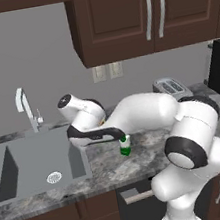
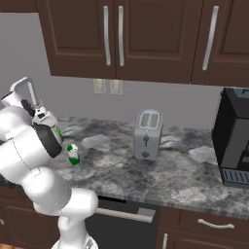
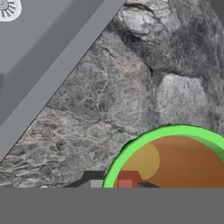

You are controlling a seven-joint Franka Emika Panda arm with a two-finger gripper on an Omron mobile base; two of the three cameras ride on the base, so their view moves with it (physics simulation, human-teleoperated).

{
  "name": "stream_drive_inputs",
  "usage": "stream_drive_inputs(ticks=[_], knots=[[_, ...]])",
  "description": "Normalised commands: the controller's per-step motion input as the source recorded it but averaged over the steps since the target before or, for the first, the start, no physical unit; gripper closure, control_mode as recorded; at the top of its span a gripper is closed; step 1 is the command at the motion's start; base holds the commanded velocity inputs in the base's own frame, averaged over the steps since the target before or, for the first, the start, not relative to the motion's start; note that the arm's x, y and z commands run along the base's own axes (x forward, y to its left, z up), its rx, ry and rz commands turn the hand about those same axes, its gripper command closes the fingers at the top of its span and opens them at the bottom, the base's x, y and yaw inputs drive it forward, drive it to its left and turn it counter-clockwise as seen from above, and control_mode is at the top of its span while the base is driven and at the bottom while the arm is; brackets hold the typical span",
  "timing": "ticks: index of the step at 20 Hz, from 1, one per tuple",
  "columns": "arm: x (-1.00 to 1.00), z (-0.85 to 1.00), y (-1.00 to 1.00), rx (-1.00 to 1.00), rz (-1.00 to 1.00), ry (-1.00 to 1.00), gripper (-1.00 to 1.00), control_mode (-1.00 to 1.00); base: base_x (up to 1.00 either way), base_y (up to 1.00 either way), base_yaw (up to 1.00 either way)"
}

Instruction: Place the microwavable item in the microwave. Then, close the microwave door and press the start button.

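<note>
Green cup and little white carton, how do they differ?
The green cup is open-topped, brown liquid showing; the white carton is closed by a green cap. The green cup is all green, pinched at its rim by the gripper; the white carton is white-bodied and stands free on the counter. Both are small, with green.

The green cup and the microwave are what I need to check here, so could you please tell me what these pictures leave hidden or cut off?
- Green cup: the hand view's bottom edge cuts it; rim and brown liquid show.
- Gripper: it can be seen holding the cup.
- Microwave: it is out of view in all the pictures, keypad and door state included.
- Small white carton: the arm hides its top in the left base view.
</note>
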Motion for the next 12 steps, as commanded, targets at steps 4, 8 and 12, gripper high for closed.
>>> stream_drive_inputs(ticks=[4, 8, 12], knots=[[-0.45, 0.77, 0.00, 0.00, 0.05, -0.10, 1.00, -1.00, 0.00, 0.00, 0.00], [-0.67, 0.70, -0.05, 0.03, 0.00, 0.00, 1.00, -1.00, 0.00, 0.00, 0.00], [-0.73, 0.71, -0.28, 0.09, 0.01, 0.00, 1.00, -1.00, 0.00, 0.00, 0.00]])
